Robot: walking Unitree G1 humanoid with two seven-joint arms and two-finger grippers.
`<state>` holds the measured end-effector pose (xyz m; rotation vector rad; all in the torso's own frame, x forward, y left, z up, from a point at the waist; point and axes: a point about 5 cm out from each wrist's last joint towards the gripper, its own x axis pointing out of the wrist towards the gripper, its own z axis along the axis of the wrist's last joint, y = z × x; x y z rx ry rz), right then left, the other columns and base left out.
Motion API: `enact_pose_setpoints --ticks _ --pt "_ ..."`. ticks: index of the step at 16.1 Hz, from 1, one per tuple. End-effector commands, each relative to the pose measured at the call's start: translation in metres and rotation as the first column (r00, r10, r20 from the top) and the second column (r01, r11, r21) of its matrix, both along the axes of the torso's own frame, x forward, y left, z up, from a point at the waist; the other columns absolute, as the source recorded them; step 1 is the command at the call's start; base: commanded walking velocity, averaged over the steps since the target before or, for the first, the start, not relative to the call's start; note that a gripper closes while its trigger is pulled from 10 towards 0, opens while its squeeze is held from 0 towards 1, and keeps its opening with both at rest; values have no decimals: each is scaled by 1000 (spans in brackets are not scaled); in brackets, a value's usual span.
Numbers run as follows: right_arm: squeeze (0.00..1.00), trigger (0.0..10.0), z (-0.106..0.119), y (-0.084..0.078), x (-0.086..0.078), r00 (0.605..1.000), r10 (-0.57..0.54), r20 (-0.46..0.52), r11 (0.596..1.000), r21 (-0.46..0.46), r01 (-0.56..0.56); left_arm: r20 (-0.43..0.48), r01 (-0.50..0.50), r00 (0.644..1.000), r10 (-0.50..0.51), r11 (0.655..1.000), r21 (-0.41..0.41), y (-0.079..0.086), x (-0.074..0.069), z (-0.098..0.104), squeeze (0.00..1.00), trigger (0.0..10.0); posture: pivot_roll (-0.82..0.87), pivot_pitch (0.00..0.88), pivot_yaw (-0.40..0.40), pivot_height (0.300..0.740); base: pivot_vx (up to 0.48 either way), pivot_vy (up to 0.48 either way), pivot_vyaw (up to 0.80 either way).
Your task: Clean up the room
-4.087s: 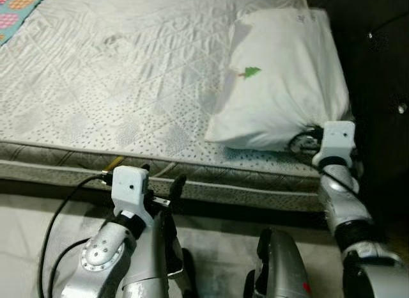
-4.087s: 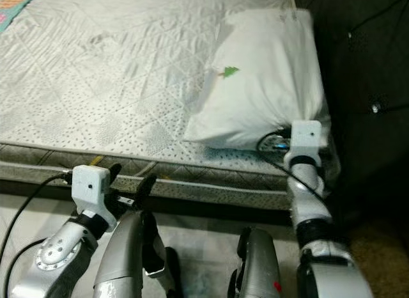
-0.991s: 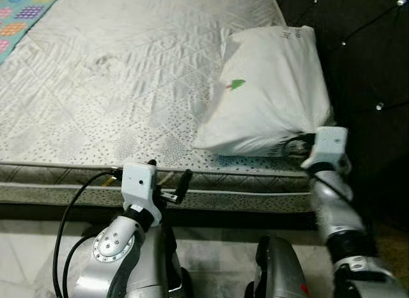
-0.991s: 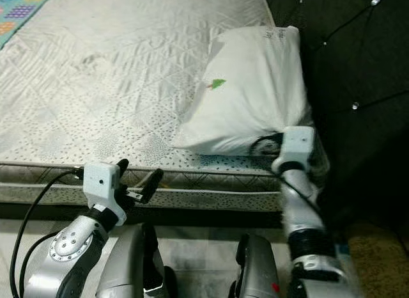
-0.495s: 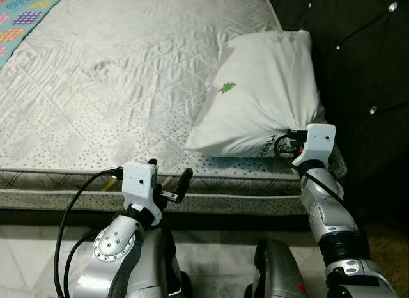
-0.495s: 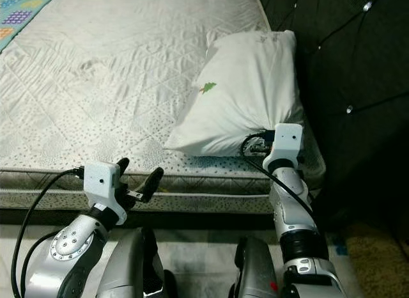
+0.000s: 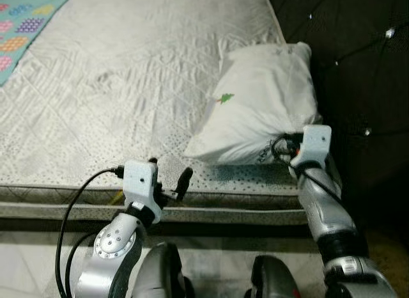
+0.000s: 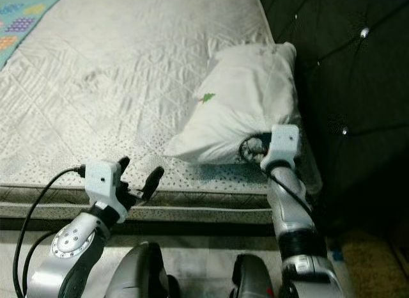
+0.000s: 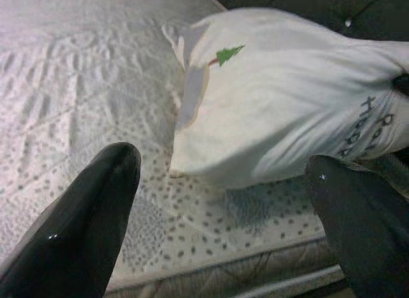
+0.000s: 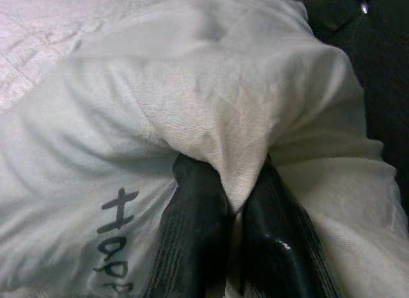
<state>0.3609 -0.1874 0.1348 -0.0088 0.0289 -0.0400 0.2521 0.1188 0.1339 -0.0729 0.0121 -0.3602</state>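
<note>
bedroom scene, quilted mattress (image 7: pixel 115 106) taking up most of it. nearest, the left gripper (image 7: pixel 167 180) hovers at the mattress edge, fingers spread wide, nothing in them. further in on the right, the right gripper (image 10: pixel 227 211) is pinched tight on a fold of the white pillow (image 7: pixel 265 106), which lies on the mattress beside the dark tufted headboard (image 8: pixel 339 68).

Before me stands the bed (image 7: pixel 128 106), its bare quilted mattress pale and stitched in diamonds. A white pillow (image 7: pixel 262 112) with a small green tree print lies on its right side, against the dark tufted headboard (image 7: pixel 358 68). A patterned teal blanket (image 7: pixel 25 29) covers the far left corner.
</note>
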Motion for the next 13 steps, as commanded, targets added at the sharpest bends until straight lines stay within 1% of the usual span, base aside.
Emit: enact_pose_setpoints --ticks 1,2,3,6,7,8,9,13 --pt "0 10000 25 2 8 995 23 94 1000 -12 -22 -14 -5 1000 5 1000 16 1 -2 -5 0 10000 21 106 23 668 0 0 0" --pt "0 10000 28 5 10 994 39 100 999 -32 -36 -15 -7 1000 7 1000 17 2 -2 -5 0 10000 22 106 22 668 0 0 0" --pt "0 10000 28 9 11 994 50 94 998 -29 -47 -15 -9 1000 9 1000 18 2 -3 -5 0 10000 22 106 22 668 0 0 0" --pt "0 10000 19 15 10 996 60 65 998 -33 -58 -16 -11 1000 11 1000 18 2 -3 -6 0 10000 24 103 18 668 0 0 0" --pt "412 10000 18 15 8 995 70 66 997 -22 -68 -16 -11 1000 11 1000 17 2 -3 -6 0 10000 24 102 19 668 0 0 0" --pt "1000 10000 16 16 7 995 77 68 997 -9 -76 -15 -10 1000 10 1000 17 2 -3 -6 0 10000 24 102 19 668 0 0 0" --pt "1000 10000 15 16 6 995 79 66 997 13 -80 -15 -9 1000 10 1000 17 2 -3 -6 0 10000 22 100 21 668 0 0 0" --pt "1000 10000 14 12 6 996 65 66 998 4 -65 -11 -14 1000 14 1000 17 2 -2 -5 0 10000 22 99 20 668 0 0 0"
